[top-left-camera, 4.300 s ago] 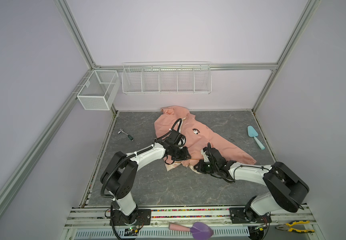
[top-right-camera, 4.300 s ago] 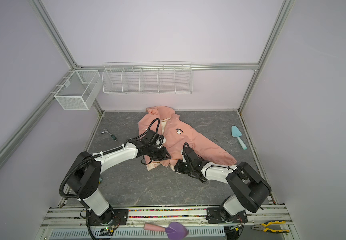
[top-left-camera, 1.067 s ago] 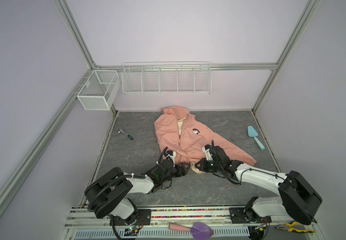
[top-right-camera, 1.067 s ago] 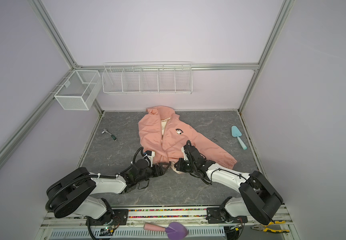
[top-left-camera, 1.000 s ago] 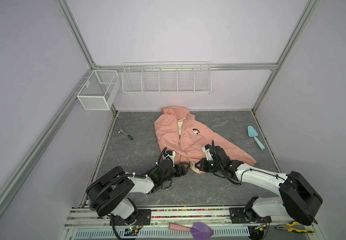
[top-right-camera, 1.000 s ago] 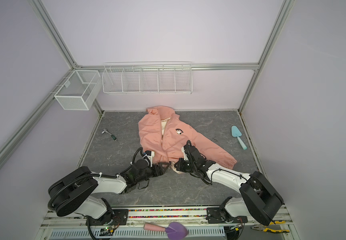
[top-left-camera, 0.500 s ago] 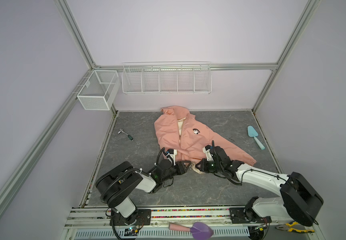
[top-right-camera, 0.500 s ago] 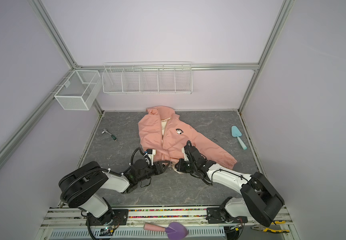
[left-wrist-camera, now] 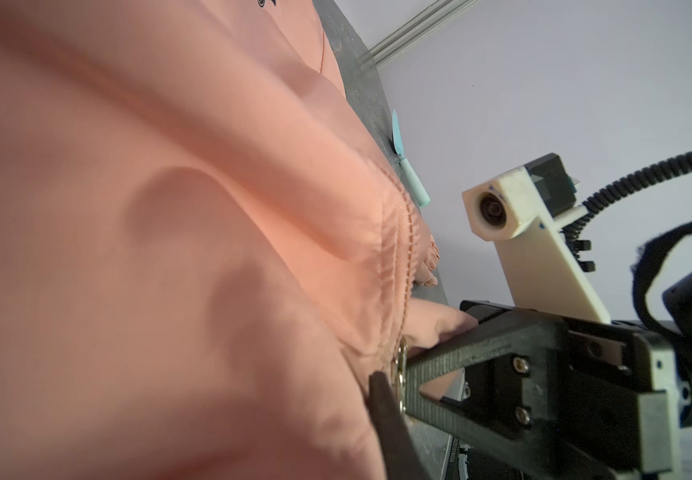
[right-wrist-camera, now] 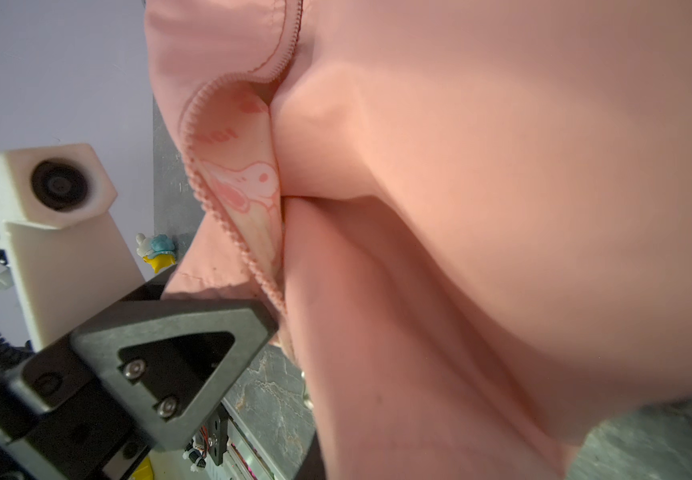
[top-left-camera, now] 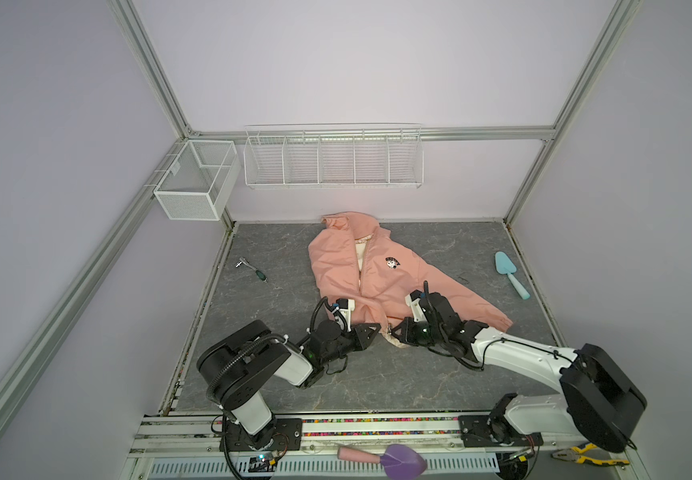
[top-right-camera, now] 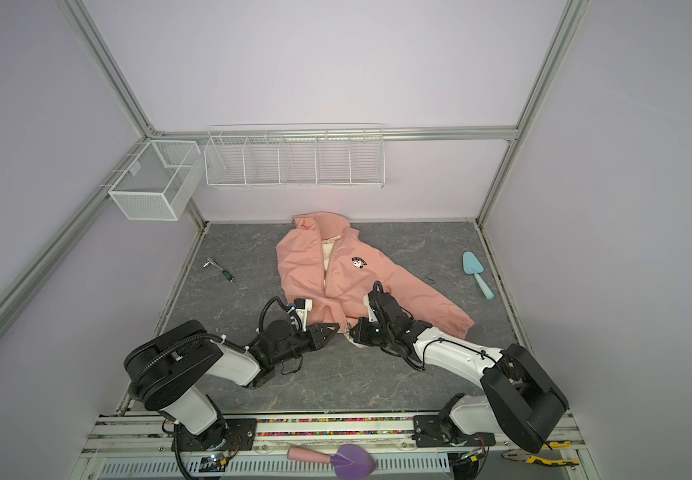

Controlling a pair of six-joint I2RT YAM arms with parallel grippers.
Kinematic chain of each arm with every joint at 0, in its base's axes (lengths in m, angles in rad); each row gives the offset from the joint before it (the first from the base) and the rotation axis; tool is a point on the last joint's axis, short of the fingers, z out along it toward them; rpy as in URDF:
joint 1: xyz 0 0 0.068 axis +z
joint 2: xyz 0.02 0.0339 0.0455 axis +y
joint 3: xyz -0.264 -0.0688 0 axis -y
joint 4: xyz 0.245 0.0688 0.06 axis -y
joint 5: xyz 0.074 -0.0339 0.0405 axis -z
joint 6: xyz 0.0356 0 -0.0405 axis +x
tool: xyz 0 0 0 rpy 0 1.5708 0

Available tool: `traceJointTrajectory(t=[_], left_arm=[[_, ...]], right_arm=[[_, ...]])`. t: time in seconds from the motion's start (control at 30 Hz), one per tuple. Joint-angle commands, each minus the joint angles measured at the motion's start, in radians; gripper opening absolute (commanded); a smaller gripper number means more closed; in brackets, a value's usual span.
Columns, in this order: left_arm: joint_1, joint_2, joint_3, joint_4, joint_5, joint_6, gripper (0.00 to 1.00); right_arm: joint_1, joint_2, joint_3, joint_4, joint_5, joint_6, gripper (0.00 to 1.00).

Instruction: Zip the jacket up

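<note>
the jacket [top-left-camera: 336,257] lies front up on the grey bench [top-left-camera: 273,249], with its hood by the back wall. it is thin and soft, so it looks light and floppy. the cloth looks smooth and may slip. it folds and bunches easily, so pulling the zip [top-left-camera: 360,282] with one arm alone would likely drag the whole thing along. a good way is to hold the hem [left-wrist-camera: 396,241] tight beside the zip's bottom end. the other thing to pinch is the little metal zip piece [left-wrist-camera: 400,370], which is small, hard and easy to lose.

both arms are low at the hem, close together. the right jaws are clenched on the hem corner, and the metal piece sits right at their tips in the left wrist view. the left jaws look pinched together on the hem just beside them. only one dark finger [left-wrist-camera: 385,424] of theirs shows up close.

pink cloth fills most of both wrist views. the right jaws can barely be seen in their own wrist view. there the zip teeth [right-wrist-camera: 228,237] curl open and the cream lining [right-wrist-camera: 248,199] peeks out. it is too hard to tell if the two sides are joined at the bottom. the arms cover that spot in both top views. only one sleeve [top-left-camera: 460,299] shows.
</note>
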Motion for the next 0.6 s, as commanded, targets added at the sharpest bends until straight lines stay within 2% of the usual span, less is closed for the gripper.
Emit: traceJointTrajectory(t=[0.0,0.17,0.33,0.57], left_arm=[[0.003,-0.026,-0.019,0.011,0.023,-0.005,0.1],[0.003,-0.107,-0.018,-0.105,0.026,0.022,0.06],[0.004,-0.178,0.015,-0.256,0.041,0.059,0.11],[0.003,-0.185,0.031,-0.288,0.065,0.064,0.15]], right_arm=[[-0.005,0.027,0.023,0.002,0.006,-0.011,0.06],[-0.005,0.063,0.037,0.009,0.004,-0.016,0.06],[-0.004,0.103,0.056,0.035,-0.019,-0.012,0.06],[0.008,0.139,0.078,0.06,-0.032,-0.003,0.06]])
